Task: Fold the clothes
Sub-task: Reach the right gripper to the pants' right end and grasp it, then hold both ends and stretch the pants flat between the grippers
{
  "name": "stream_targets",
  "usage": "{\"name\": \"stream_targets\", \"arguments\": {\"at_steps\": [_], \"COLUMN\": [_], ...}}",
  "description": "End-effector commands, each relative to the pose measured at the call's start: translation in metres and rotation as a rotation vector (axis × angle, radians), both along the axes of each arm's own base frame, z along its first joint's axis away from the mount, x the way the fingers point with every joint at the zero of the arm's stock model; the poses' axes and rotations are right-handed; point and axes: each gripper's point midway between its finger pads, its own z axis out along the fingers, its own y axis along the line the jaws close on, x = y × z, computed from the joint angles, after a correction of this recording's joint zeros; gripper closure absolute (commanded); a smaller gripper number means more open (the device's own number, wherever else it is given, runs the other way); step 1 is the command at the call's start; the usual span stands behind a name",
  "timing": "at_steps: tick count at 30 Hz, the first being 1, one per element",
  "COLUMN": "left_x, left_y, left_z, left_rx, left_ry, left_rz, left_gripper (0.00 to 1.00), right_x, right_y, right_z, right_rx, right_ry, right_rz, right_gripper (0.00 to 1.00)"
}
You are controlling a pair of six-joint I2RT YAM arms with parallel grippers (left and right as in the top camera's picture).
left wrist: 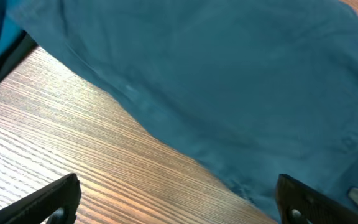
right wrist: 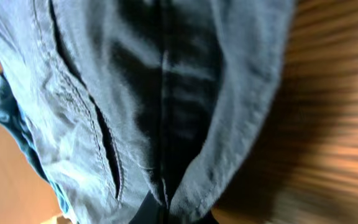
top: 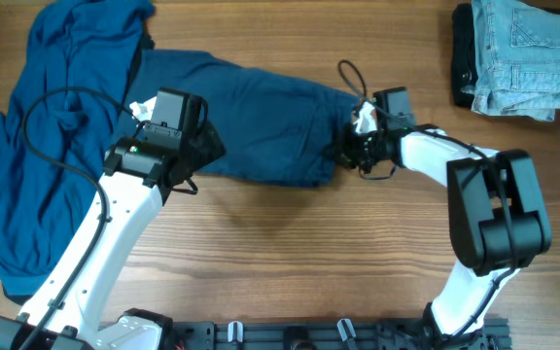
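Observation:
A dark navy piece (top: 251,117) of the clothes lies spread across the middle of the table. My right gripper (top: 348,151) is at its right end, shut on a bunched fold of that navy fabric (right wrist: 166,93), which runs down into the jaws (right wrist: 166,214). My left gripper (top: 202,160) hovers open over the navy piece's near edge (left wrist: 241,93), with its fingers wide apart over bare wood (left wrist: 179,186) and nothing between them. A larger mid-blue piece (top: 56,126) lies crumpled at the left. Pale folded jeans (top: 523,53) rest at the back right.
A black item (top: 465,49) lies partly under the jeans' left side. A black cable (top: 47,146) loops over the mid-blue garment. The arm bases stand along the table's front edge (top: 309,335). Bare wood (top: 309,253) stretches between the arms.

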Motion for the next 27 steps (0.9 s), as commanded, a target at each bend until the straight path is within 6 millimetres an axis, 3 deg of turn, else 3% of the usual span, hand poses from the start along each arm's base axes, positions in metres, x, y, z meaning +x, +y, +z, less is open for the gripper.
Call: {"name": "stream_targets", "arguments": {"at_steps": [1, 4, 5, 6, 10, 14, 19, 22, 27], "left_x": [-0.001, -0.001, 0.001, 0.002, 0.014, 0.046, 0.098, 0.113, 0.118], "left_y": [0.001, -0.001, -0.002, -0.003, -0.012, -0.022, -0.035, -0.036, -0.035], "left_z": [-0.002, -0.002, -0.001, -0.001, 0.003, -0.001, -0.024, -0.05, -0.088], "left_rx": [-0.006, -0.014, -0.019, -0.026, -0.065, -0.096, -0.273, -0.307, -0.291], "left_ry": [0.007, 0.007, 0.0, -0.002, -0.046, -0.116, -0.188, -0.176, -0.123], "left_rz": [0.007, 0.004, 0.002, 0.0, -0.026, -0.097, -0.191, -0.239, -0.251], "left_gripper": [0.0, 0.0, 0.0, 0.0, 0.0, 0.0, 0.0, 0.0, 0.0], "right_x": [0.005, -0.003, -0.009, -0.01, -0.008, -0.018, -0.023, -0.023, -0.024], "right_y": [-0.052, -0.095, -0.122, -0.131, -0.142, -0.164, -0.16, -0.154, -0.149], "right_z": [-0.017, -0.022, -0.021, -0.019, -0.002, 0.001, 0.001, 0.003, 0.004], "right_rx": [-0.131, -0.289, -0.395, -0.427, -0.473, -0.606, -0.58, -0.545, -0.517], "right_ry": [0.018, 0.051, 0.091, 0.108, 0.117, 0.181, 0.206, 0.202, 0.197], "right_rz": [-0.081, -0.077, -0.08, -0.087, -0.025, -0.026, -0.029, -0.017, 0.003], "right_gripper": [0.96, 0.96, 0.96, 0.96, 0.96, 0.96, 0.96, 0.96, 0.96]}}
